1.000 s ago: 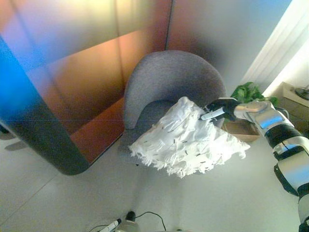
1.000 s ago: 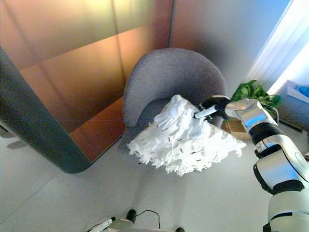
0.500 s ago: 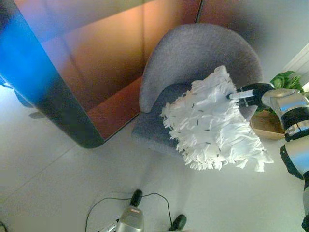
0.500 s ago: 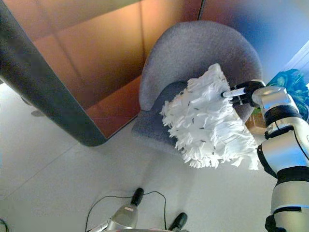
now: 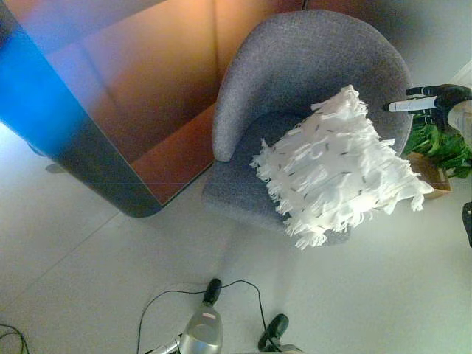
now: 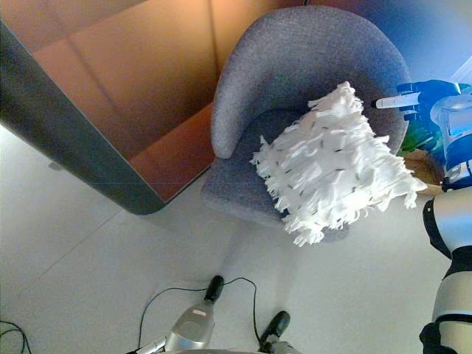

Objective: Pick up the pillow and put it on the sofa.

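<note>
A white shaggy pillow (image 5: 339, 169) lies tilted on the seat of a grey round armchair (image 5: 295, 66), its lower fringe hanging over the seat's front right edge. My right hand (image 5: 435, 103) is at the right edge, beside the chair's back and just right of the pillow's top corner. Its fingers are straight, point left and are apart from the pillow; it holds nothing. It also shows in the right eye view (image 6: 413, 99). My left hand (image 5: 195, 339) shows only in part at the bottom edge, low over the floor.
A green plant (image 5: 442, 147) in a wooden box (image 5: 431, 177) stands right of the chair, under my right hand. An orange-brown panelled wall (image 5: 147, 81) with a dark rounded corner post (image 5: 81, 162) stands left of the chair. Pale floor lies in front.
My right hand has let go of the pillow and drawn back to the right. The pillow has dropped onto the chair seat. The camera has shifted too.
</note>
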